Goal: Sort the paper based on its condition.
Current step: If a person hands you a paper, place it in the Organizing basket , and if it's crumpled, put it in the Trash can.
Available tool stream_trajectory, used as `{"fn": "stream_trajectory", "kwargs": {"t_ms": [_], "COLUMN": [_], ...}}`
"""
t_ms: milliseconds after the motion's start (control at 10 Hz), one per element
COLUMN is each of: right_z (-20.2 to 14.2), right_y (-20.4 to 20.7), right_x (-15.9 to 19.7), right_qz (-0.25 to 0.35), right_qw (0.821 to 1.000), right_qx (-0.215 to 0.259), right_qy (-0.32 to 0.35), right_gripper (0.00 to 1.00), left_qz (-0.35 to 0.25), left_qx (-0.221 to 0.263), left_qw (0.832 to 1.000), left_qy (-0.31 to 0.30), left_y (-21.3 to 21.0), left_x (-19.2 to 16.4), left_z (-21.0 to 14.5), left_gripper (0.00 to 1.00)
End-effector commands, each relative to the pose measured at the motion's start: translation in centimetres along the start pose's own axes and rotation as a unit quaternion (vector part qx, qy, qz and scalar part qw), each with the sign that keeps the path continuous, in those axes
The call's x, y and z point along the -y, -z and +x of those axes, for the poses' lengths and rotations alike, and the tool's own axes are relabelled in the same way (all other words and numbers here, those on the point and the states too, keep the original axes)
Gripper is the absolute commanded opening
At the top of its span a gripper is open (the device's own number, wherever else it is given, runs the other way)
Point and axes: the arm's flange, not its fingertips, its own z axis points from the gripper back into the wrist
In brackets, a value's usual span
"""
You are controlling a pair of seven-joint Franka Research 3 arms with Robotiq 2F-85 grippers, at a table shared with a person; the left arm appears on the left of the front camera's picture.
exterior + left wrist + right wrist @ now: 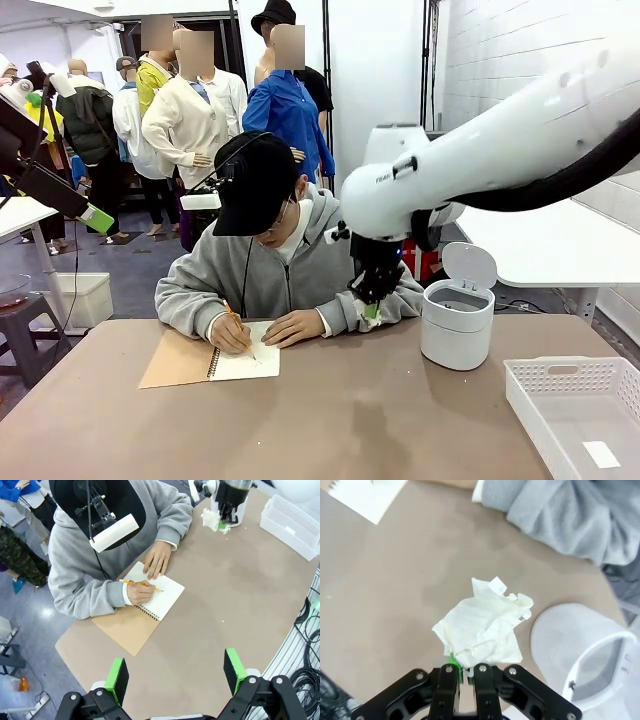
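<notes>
Now we are clenching our right gripper [465,674] on a crumpled wad of paper [482,630], holding it near the far edge of the table [350,430], just beside the white bin [455,340], whose lid is standing open. Our left gripper [175,672] is hanging released high at the left edge, its green pads well apart. Across from us a person is writing with a pencil [150,586] in a notebook [167,594], the other hand [157,560] resting at the page's edge. A white basket [560,364] is sitting at the near right corner.
</notes>
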Motion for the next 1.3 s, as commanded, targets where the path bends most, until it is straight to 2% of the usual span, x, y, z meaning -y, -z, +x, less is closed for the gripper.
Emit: {"fn": "stream_trajectory", "kwargs": {"t_ms": [0,300,500,800,1200], "right_z": [-1.8,-2.4,-2.7,-3.5,-3.9], "right_y": [-1.8,-4.4,-4.9,-4.5,-3.9], "right_x": [1.1,5.0,7.0,10.4,12.1], "right_qz": [-0.037,-0.054,-0.080,-0.105,-0.112], "right_qw": [0.999,0.997,0.994,0.989,0.986], "right_qx": [-0.003,-0.027,-0.049,-0.057,-0.060], "right_qy": [0.029,0.045,0.050,0.087,0.108], "right_gripper": [0.00,0.00,0.00,0.00,0.00], "left_qz": [-0.002,-0.002,-0.002,-0.002,-0.002], "left_qx": [0.003,0.003,0.003,0.003,0.003], "left_qw": [1.000,1.000,1.000,1.000,1.000], "left_qy": [-0.001,-0.001,-0.001,-0.001,-0.001], "left_y": [-0.1,-0.1,-0.1,-0.1,-0.1], "left_x": [-0.1,-0.1,-0.1,-0.1,-0.1], "left_z": [0.0,0.0,0.0,0.0,0.0], "left_gripper": [1.00,1.00,1.00,1.00,1.00]}}
